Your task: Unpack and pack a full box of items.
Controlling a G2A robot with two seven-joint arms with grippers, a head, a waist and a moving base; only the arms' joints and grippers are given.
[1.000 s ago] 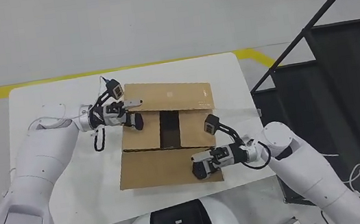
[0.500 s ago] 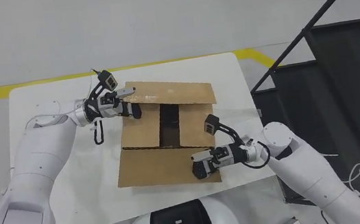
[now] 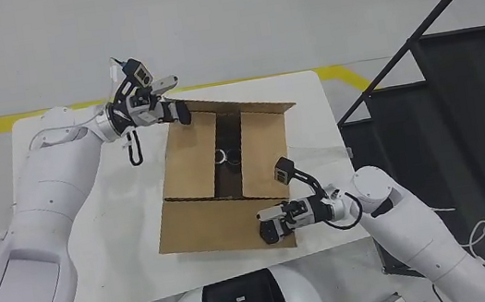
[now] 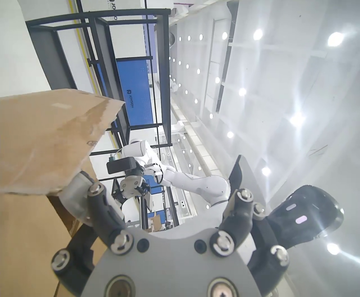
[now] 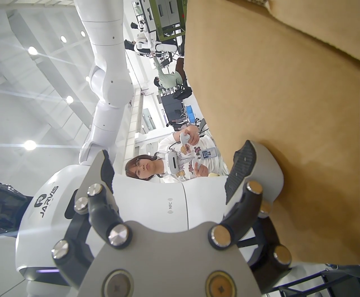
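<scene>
The cardboard box [image 3: 200, 180] was set on the white worktop [image 3: 99, 255], with a black rack [image 3: 442, 113] near the worktop's right side. From above, dark round items [image 3: 227, 157] were seen between the flaps. The left tool [image 3: 172, 100], fingers spread, was held at the raised far flap [image 4: 42, 135], whose edge touched one finger [image 4: 80, 194]. The right tool [image 3: 270, 228], likewise spread, was seen touching the near flap [image 3: 216, 225].
</scene>
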